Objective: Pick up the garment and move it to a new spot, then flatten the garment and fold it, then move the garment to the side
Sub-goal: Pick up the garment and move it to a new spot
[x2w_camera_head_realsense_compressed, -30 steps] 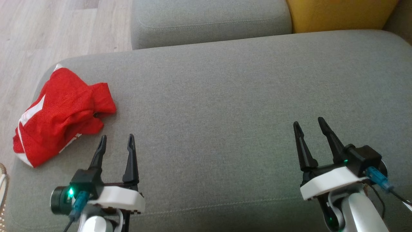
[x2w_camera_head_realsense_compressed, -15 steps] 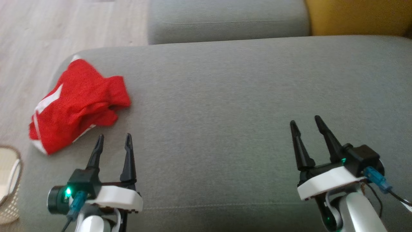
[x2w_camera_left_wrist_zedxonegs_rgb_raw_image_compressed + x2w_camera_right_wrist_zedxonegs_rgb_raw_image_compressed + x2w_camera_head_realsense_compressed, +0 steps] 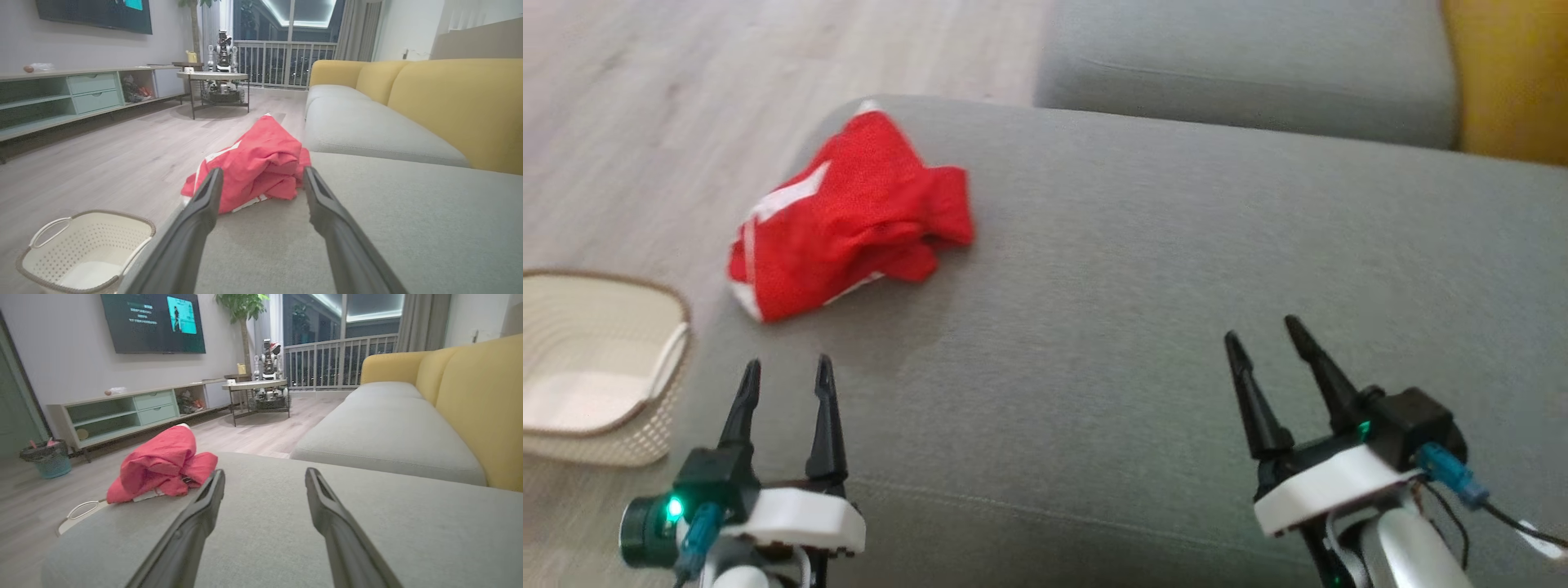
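The red garment (image 3: 849,216) is seen crumpled on the grey cushion (image 3: 1135,286), ahead of the left gripper (image 3: 787,363). This one and the right gripper (image 3: 1261,329) are held spread, empty. A white basket (image 3: 645,433) is placed beside the cushion.

On your left gripper (image 3: 787,363) you have two long, tapered black fingers (image 3: 827,425) set in a white mount (image 3: 805,523). Beside it are a round black camera (image 3: 641,535), a green light (image 3: 672,508) and a teal plug (image 3: 698,531). Your right gripper (image 3: 1261,328) matches it, with a blue plug (image 3: 1450,476) trailing a thin black cable (image 3: 1515,523) above a pale forearm (image 3: 1409,555).
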Controlling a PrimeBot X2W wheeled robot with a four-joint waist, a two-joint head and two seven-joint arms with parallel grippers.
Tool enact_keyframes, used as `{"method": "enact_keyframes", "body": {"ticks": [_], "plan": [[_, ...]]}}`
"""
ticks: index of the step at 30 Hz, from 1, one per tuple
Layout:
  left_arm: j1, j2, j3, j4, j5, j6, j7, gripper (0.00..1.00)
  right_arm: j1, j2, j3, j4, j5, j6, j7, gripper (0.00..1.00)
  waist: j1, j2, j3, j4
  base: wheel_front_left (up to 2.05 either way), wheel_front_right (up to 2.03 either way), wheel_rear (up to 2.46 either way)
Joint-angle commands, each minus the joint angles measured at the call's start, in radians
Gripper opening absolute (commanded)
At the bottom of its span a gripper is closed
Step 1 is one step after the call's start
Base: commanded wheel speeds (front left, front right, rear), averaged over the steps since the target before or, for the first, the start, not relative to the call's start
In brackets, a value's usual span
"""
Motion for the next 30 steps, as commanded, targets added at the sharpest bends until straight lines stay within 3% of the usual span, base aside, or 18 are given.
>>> {"method": "enact_keyframes", "body": {"ticks": [1, 15, 30], "plan": [[-0.035, -0.001, 0.038, -0.040, 0.009, -0.002, -0.009, 1.00, -0.029, -0.008, 0.026, -0.037, 0.008, 0.007, -0.009, 1.00, 0.0000, 0.0000, -0.014, 0.040, 0.00, 0.00, 0.00], [0.003, -0.001, 0.041, -0.049, 0.025, -0.016, -0.009, 1.00, -0.009, -0.008, 0.035, -0.042, 0.056, 0.007, -0.009, 1.00, 0.0000, 0.0000, -0.037, 0.149, 0.00, 0.00, 0.00], [-0.007, 0.000, 0.067, -0.072, 0.031, -0.017, -0.009, 1.00, -0.007, -0.008, 0.046, -0.033, 0.056, 0.007, -0.009, 1.00, 0.0000, 0.0000, -0.012, 0.127, 0.00, 0.00, 0.00]]}}
